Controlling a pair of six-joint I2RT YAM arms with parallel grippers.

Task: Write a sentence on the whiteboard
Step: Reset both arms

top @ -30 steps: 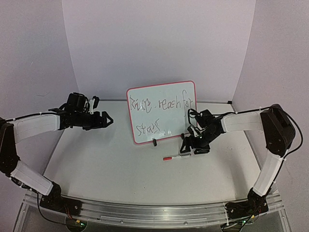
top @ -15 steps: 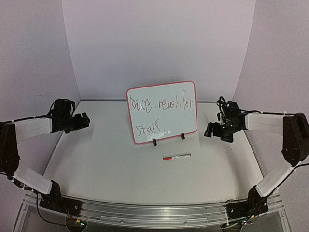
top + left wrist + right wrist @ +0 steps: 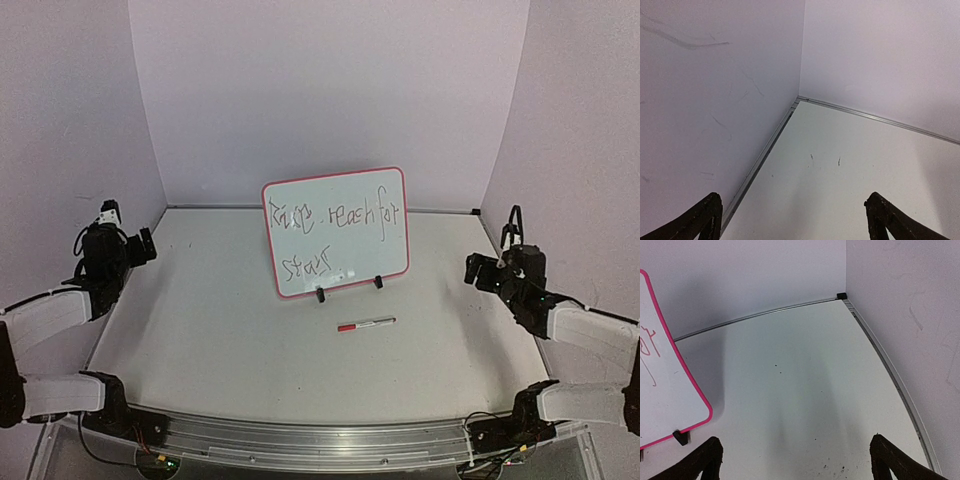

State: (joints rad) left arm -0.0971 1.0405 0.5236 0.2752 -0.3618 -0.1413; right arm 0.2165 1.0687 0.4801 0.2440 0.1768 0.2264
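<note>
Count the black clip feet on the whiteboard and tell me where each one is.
2. The left foot grips the bottom edge of the whiteboard left of its centre; the right foot grips the same edge nearer the right corner. None looks hidden in the top view.

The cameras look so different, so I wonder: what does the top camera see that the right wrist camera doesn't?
Only the top view shows the whole sentence, the pen lying in front of the whiteboard, and the left arm. Only the right wrist view shows faint scuffs on the right wall. Both show the whiteboard's pink edge and the white table.
</note>
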